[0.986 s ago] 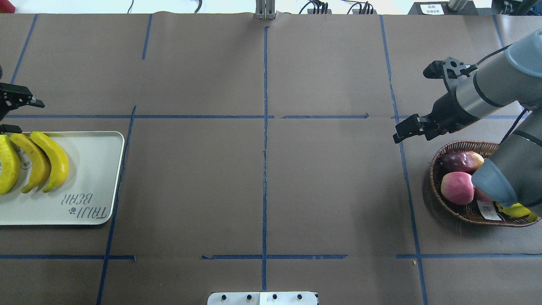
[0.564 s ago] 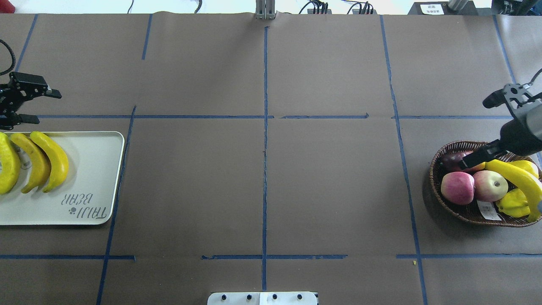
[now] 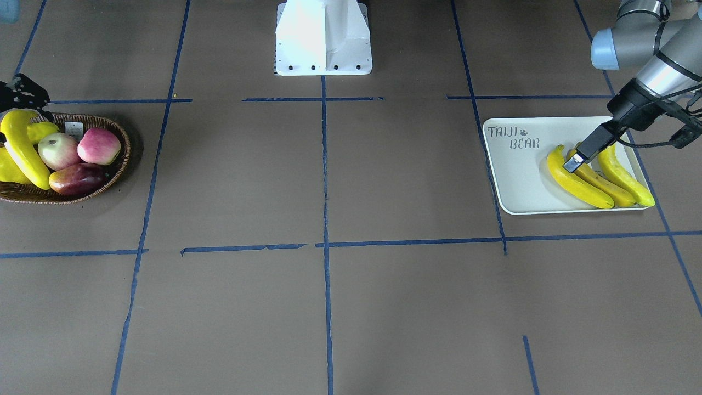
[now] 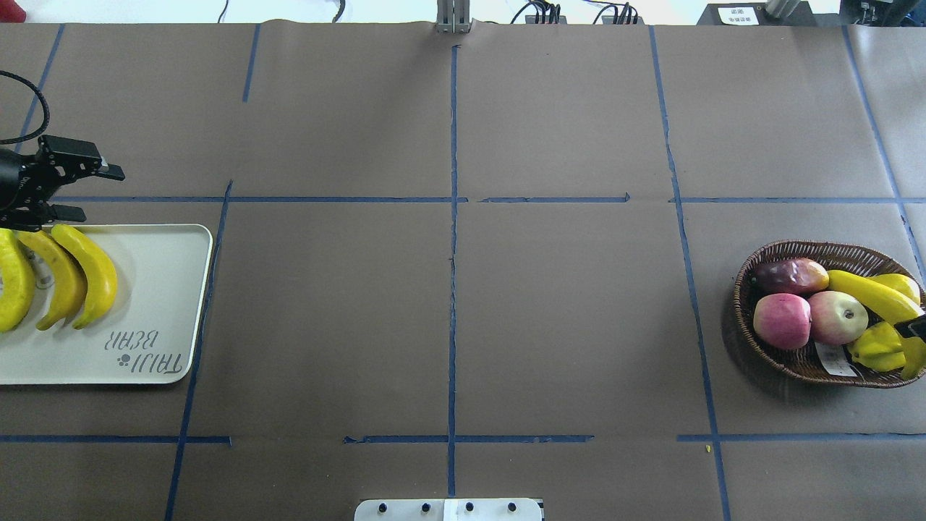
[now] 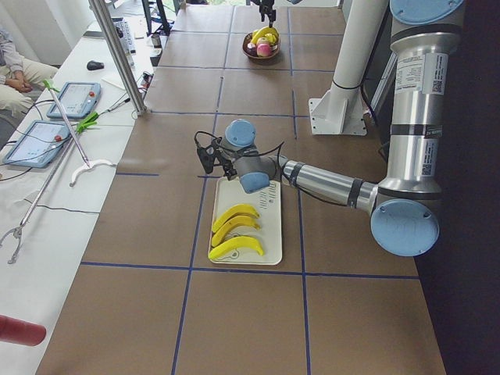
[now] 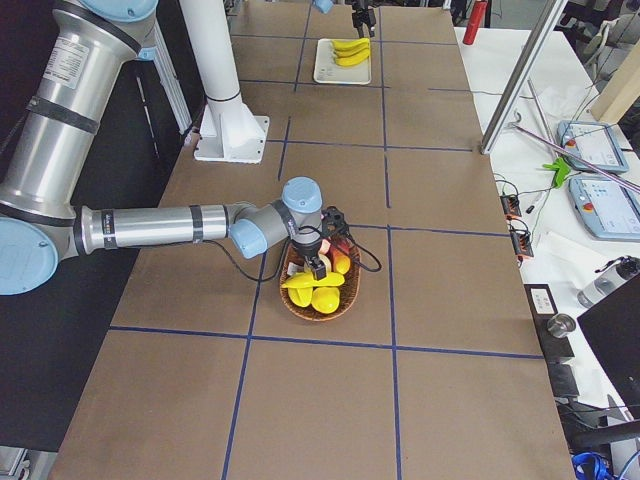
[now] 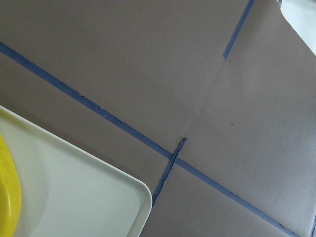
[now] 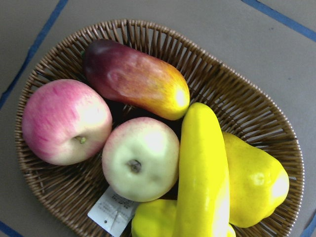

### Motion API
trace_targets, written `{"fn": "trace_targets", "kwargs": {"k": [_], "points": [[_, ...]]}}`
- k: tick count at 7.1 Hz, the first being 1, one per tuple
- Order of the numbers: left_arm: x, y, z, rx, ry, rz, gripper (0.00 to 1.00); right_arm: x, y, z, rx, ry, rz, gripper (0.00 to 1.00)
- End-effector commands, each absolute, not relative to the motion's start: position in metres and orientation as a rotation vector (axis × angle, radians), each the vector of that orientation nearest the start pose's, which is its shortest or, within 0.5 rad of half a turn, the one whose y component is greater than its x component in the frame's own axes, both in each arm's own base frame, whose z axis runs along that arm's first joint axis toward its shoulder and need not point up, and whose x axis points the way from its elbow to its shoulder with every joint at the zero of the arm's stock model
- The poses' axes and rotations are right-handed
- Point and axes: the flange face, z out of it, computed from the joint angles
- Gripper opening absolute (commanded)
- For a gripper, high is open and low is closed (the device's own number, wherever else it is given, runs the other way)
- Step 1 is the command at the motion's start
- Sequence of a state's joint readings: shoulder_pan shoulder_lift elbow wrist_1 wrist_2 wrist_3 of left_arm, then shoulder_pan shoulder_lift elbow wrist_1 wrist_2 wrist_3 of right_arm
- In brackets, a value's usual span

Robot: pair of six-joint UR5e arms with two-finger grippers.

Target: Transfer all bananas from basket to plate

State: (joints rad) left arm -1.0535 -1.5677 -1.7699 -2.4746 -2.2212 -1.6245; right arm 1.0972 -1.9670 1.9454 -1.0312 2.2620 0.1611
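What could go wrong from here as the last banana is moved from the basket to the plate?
First, the banana in the basket lies over a pear and beside an apple, so lifting it might drag or roll those fruits out. Second, the plate sits at the opposite end of the table, so a weak hold on the smooth banana could drop it during the long carry.

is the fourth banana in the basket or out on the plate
in the basket: the banana lies inside its rim across the other fruit, and the plate holds only three.
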Motion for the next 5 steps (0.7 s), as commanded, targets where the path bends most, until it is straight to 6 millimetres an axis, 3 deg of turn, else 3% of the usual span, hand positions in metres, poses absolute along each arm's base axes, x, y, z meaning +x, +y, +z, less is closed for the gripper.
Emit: {"fn": "trace_targets", "kwargs": {"k": [1,2,4,5], "points": [[0.184,-0.470,0.458,-0.003,1.225,-0.610,1.00,-0.092,-0.337,0.619,0.312,-0.841,-0.330,0.99],[0.184,-0.470,0.458,-0.003,1.225,-0.610,1.00,-0.093,-0.336,0.628,0.306,-0.852,-0.296,0.99],[0.187,-0.468,0.457,-0.007,1.225,-0.603,1.00,-0.101,-0.337,0.627,0.276,-0.863,-0.262,0.97],[0.187,-0.468,0.457,-0.007,1.225,-0.603,1.00,-0.116,-0.332,0.627,0.241,-0.874,-0.267,0.95]]}}
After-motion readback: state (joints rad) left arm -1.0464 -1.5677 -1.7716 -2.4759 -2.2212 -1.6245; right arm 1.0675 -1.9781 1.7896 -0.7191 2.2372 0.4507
